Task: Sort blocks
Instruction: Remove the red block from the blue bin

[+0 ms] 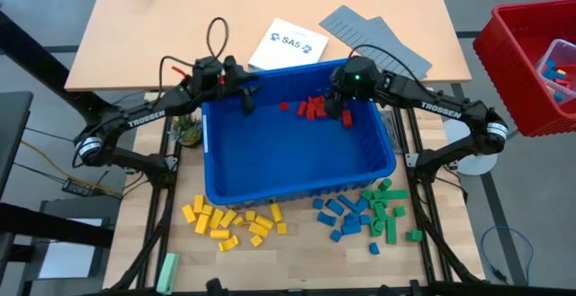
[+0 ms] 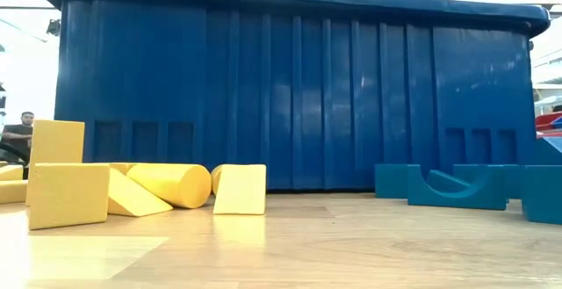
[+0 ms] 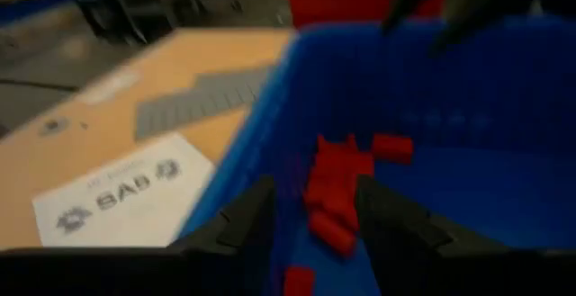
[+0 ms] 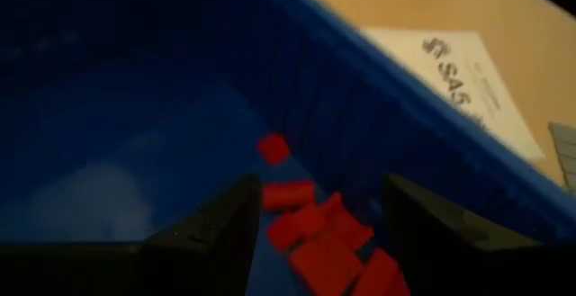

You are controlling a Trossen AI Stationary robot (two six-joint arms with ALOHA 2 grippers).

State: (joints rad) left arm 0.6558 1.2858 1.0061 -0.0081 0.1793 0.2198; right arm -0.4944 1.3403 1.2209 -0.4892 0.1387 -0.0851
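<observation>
four views, one blue bin (image 1: 297, 165) shared

overhead looked down at a slant on everything; the low camera sat at tabletop, close against the bin's wall (image 2: 290, 96); each wrist camera looked past its own fingers at red blocks (image 3: 337, 188) just ahead inside it.

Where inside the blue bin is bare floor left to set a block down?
Most of the blue bin floor is bare, from its near wall up to the middle. Only the far strip is crowded: red blocks lie there, with the left gripper and right gripper above them, both open.
</observation>
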